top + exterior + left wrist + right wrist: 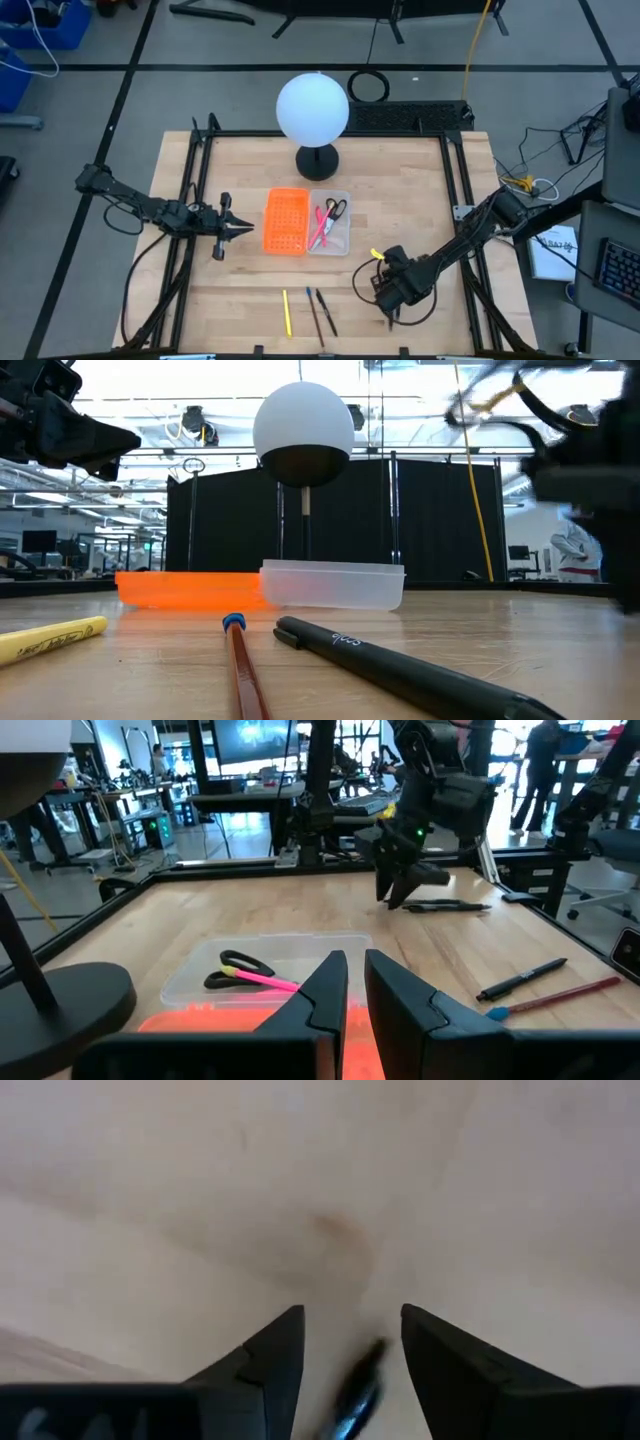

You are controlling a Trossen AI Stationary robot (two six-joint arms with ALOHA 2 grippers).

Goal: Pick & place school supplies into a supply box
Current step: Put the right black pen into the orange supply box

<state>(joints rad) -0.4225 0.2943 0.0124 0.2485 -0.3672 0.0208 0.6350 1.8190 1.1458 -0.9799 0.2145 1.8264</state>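
Right wrist view: right gripper [350, 1345] fingers spread astride a dark pen [355, 1392] (poised to pinch) | left gripper [240, 229] nearly pressed together, empty, beside supply box [343, 243] on counter [420, 190]

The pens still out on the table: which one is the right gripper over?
A dark pen lying apart, under the right gripper, between its open fingers. The yellow pen, the blue-tipped pencil and the black pen lie together farther left.

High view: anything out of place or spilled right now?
Nothing spilled or damaged. Scissors and a pink pen lie in the clear box; a yellow pen and two dark pens still lie loose at the table's near edge.
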